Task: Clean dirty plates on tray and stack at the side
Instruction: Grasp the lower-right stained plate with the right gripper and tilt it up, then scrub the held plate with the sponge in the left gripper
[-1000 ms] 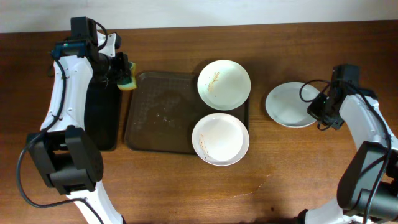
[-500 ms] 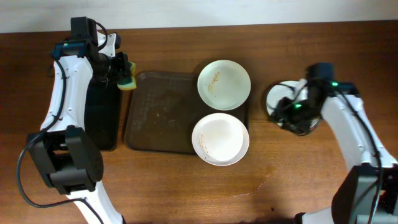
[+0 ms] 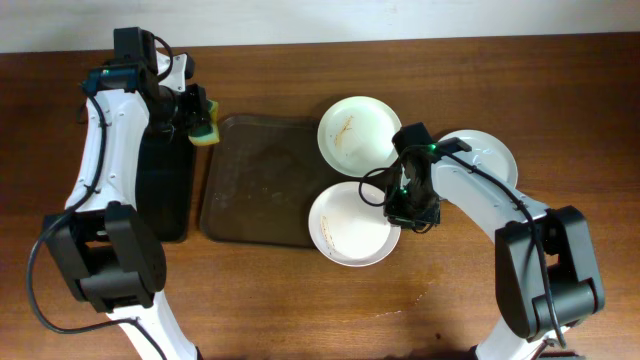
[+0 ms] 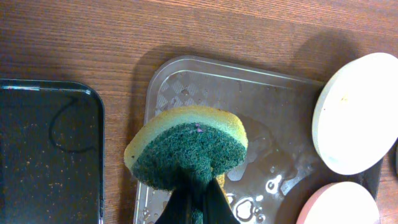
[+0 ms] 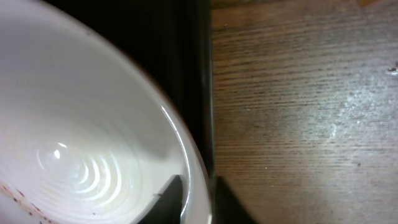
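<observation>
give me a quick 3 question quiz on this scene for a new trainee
1. True or false: the left pincer holds a sponge.
2. How many plates sit on the brown tray? A one, B two, C three.
3. Which plate's rim is the right pincer at?

Key
1. True.
2. B: the far plate and the near plate. A third plate lies on the table, right of the tray.
3. The near plate.
</observation>
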`<action>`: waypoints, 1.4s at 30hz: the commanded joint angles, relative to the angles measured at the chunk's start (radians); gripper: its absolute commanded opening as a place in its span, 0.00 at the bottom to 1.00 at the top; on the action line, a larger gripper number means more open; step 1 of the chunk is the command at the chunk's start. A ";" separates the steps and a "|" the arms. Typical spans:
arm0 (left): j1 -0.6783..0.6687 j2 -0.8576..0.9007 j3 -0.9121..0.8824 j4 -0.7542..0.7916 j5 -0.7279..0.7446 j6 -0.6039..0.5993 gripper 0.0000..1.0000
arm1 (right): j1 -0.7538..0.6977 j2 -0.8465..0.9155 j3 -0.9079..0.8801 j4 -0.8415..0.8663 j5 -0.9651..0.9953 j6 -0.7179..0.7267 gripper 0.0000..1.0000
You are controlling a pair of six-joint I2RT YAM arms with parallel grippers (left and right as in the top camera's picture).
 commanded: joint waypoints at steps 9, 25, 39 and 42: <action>-0.001 -0.005 0.019 0.000 0.011 -0.006 0.01 | 0.146 -0.019 0.139 0.031 0.026 0.076 0.04; -0.024 -0.005 0.018 -0.024 0.011 -0.006 0.01 | 0.238 0.140 0.139 0.401 0.063 0.283 0.46; -0.220 -0.005 -0.151 -0.080 -0.052 -0.006 0.01 | 0.258 0.200 0.139 0.434 0.042 0.279 0.04; -0.251 -0.005 -0.220 -0.062 -0.053 -0.006 0.01 | 0.258 0.200 0.139 0.473 0.042 0.285 0.04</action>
